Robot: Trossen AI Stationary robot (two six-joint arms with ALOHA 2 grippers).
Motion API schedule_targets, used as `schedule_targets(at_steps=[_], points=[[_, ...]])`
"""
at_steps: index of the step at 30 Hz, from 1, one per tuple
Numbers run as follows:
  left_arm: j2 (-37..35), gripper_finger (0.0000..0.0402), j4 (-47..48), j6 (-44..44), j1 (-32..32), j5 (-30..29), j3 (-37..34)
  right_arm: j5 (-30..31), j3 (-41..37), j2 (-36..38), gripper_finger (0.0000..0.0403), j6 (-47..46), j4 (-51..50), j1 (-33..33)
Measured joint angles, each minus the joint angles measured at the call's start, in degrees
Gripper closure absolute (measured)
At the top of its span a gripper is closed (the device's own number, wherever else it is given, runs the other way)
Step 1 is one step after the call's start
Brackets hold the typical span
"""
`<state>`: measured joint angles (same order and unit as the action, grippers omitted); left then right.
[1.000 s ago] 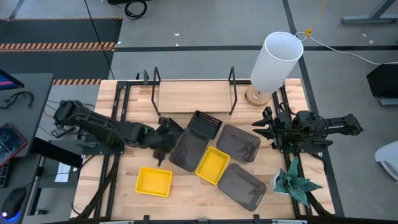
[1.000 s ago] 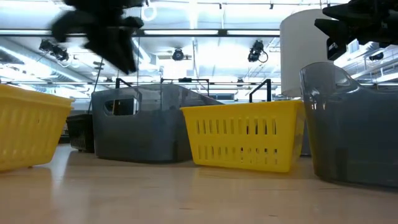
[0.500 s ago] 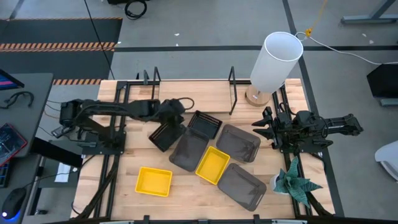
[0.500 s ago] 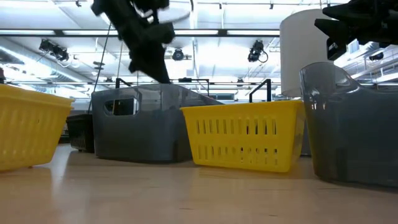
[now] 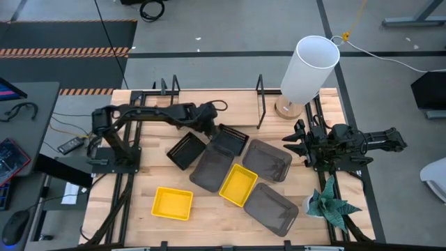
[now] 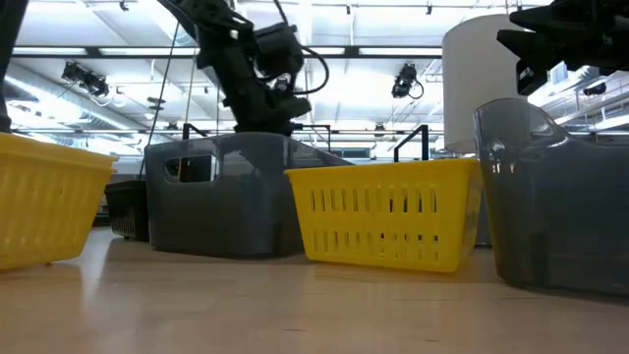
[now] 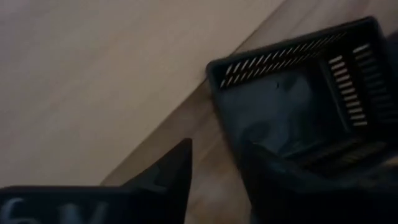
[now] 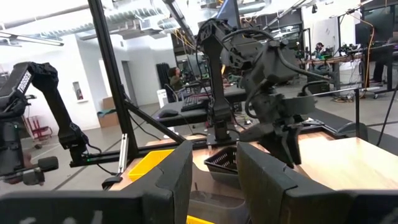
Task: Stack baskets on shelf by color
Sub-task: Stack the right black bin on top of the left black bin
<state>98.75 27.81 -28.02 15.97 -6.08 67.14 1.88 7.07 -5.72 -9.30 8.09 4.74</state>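
Where baskets [image 5: 237,185] scatter, a wooden tabletop [image 5: 118,213] under ceiling striplights [image 6: 393,51].

Two bright yellow baskets [image 5: 173,203] [image 5: 238,185], two black slotted mesh baskets [image 5: 186,150] [image 5: 230,139], three translucent dark grey baskets [image 5: 267,160] on a pale wood bench [image 5: 209,217]; white lamp [image 5: 307,70]; light wood shelf [image 5: 216,108] with black uprights.

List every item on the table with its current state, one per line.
shelf: bare, no basket on it.
two black mesh baskets: upright on the tabletop, unstacked.
two yellow baskets: upright, empty, apart.
grey baskets: upright, empty, unstacked.
left gripper: open, over a black basket's edge.
right gripper: open, idle at the right.
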Motion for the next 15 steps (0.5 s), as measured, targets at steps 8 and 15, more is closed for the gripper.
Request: schedule_targets(at_steps=[8,15], points=[[5.6,0.0198,1.0,-1.0,0.0,2.1,4.1,0.0,0.0,0.0,0.0273,0.0,0.0,0.0],[8.5,0.0199,1.6,-3.3,0.0,4.7,4.3,0.0,0.0,0.0,0.0273,0.0,0.0,0.0]])
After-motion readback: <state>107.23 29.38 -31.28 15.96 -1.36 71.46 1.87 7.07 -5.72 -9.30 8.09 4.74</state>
